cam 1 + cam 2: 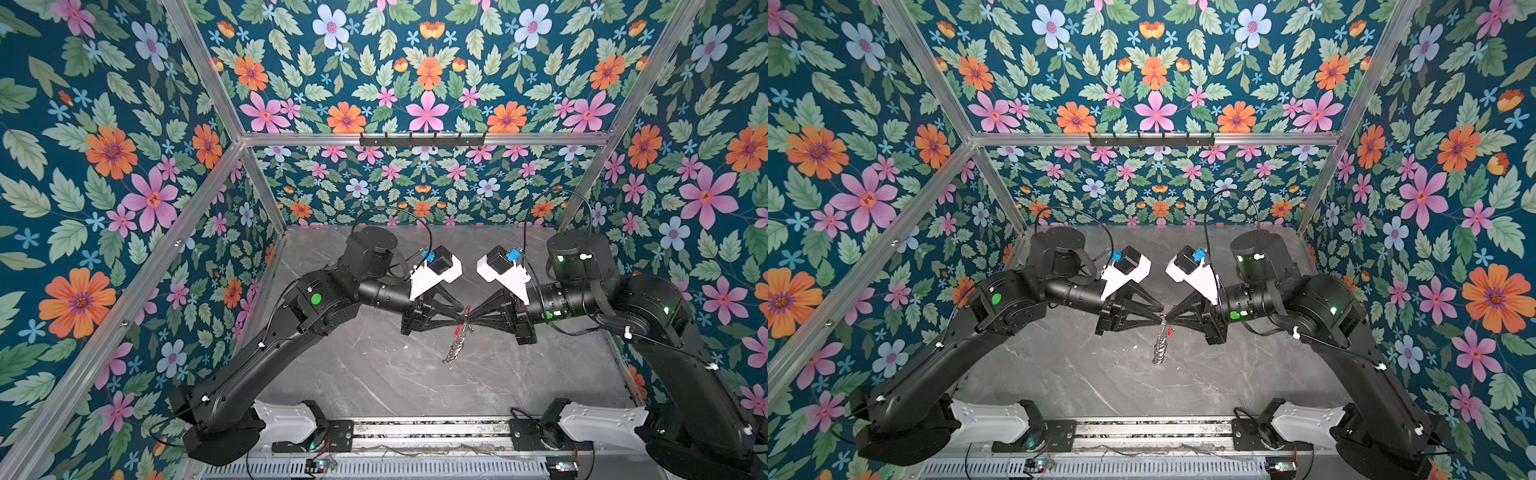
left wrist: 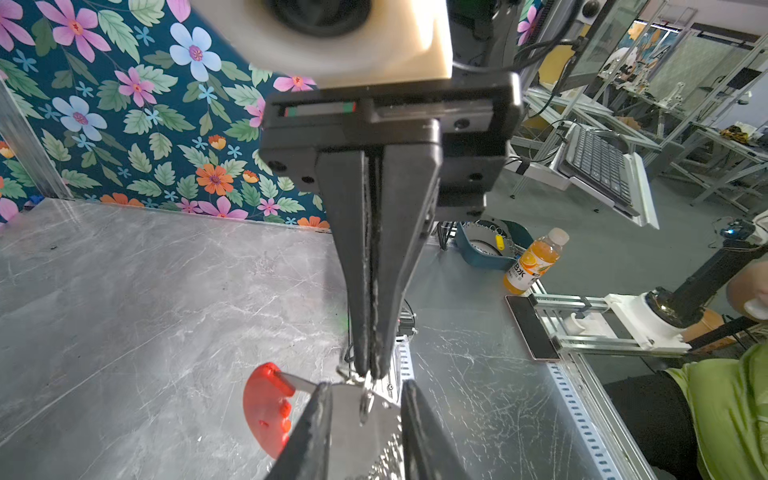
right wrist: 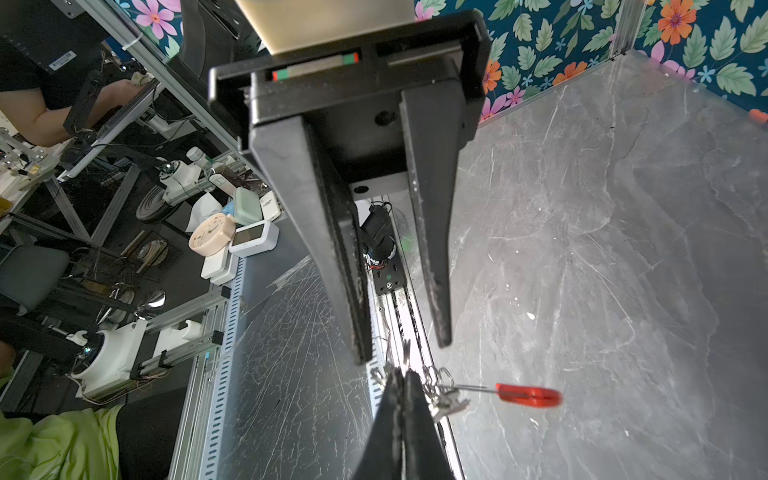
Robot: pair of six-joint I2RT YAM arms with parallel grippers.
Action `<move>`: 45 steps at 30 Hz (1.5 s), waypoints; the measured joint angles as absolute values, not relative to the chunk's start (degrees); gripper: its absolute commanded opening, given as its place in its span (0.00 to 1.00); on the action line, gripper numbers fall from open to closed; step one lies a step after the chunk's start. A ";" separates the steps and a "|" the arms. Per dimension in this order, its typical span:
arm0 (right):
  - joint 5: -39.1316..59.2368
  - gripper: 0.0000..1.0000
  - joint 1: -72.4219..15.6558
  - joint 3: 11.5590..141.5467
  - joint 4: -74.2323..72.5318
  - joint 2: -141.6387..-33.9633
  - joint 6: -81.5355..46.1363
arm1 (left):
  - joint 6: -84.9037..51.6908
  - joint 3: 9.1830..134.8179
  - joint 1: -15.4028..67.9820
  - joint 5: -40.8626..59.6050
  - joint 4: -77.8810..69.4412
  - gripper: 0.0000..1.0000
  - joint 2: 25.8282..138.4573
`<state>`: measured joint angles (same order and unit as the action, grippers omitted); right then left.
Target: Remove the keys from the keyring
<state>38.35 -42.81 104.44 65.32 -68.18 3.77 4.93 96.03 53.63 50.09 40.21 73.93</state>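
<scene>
The keyring [image 1: 453, 349] hangs in the air above the middle of the table, edge-on in both top views, with its fringe of silver loops [image 1: 1160, 349] pointing down. In the left wrist view its grey plate [image 2: 349, 428] shows between the two fingers of my left gripper [image 2: 368, 388]. The red strip [image 2: 266, 411] sticks out beside them. The left jaws stand apart, and I cannot tell whether they touch the plate. My right gripper [image 3: 401, 374] is shut, tip to tip with the left one [image 1: 463, 315], on a slim metal key [image 2: 365, 405] at the plate's edge.
Grey marble table [image 1: 374, 374] inside floral walls, with a metal rail [image 1: 415, 432] along the front edge between the arm bases. Outside the cell stand an orange drink bottle [image 2: 536, 262] and a phone [image 2: 532, 328].
</scene>
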 measured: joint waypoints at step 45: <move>34.41 0.40 -42.81 84.14 40.07 -55.33 -1.48 | 1.80 81.32 53.63 43.51 22.94 0.00 61.34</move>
<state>34.41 -42.81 84.14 40.07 -55.33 -1.48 1.80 81.32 53.63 43.51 22.94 61.34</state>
